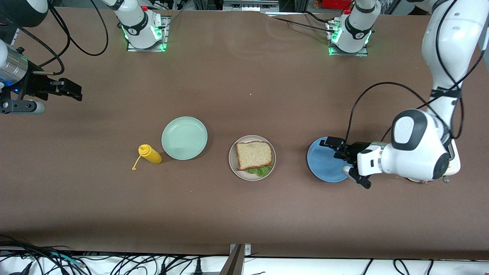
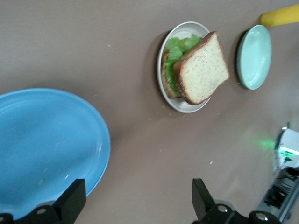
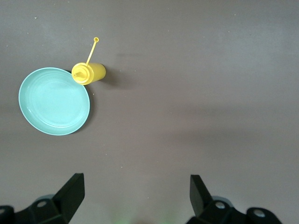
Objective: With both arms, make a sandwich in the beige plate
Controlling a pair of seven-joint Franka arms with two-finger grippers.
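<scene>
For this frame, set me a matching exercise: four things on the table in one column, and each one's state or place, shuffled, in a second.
Things:
1. beige plate
2. blue plate
3. mint-green plate
4. yellow squeeze bottle

States:
A. lies on its side beside the mint-green plate
B. under the open left gripper
C. holds the sandwich, lettuce showing at one edge
D. bare, between the bottle and the beige plate

Pairs: 1-C, 2-B, 3-D, 4-A

Top bread slice (image 1: 254,154) hides most lettuce (image 1: 260,170)
</scene>
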